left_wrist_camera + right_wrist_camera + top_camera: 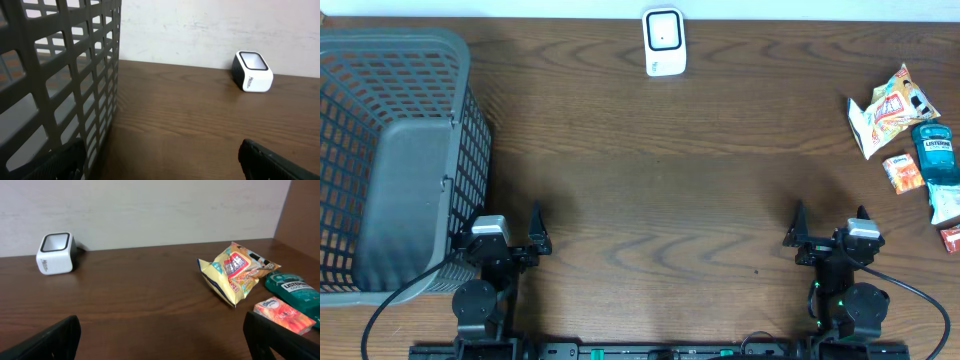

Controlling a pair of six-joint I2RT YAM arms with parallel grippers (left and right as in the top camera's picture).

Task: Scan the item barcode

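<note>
The white barcode scanner (664, 40) stands at the table's far edge, its window facing up; both wrist views show it too, scanner (252, 71) and scanner (56, 253). Items lie at the far right: a yellow snack bag (888, 108) (235, 271), a teal mouthwash bottle (934, 152) (295, 289) and a small orange tissue pack (903, 173) (284, 314). My left gripper (510, 232) (160, 167) is open near the front edge, beside the basket, holding nothing. My right gripper (830, 230) (162, 345) is open near the front right, short of the items, with bare table between its fingers.
A large grey mesh basket (395, 40) (65, 75) fills the left side, its wall close to my left gripper's left finger. More small packets (948, 205) lie at the right edge. Brown wood stretches between the arms and the scanner.
</note>
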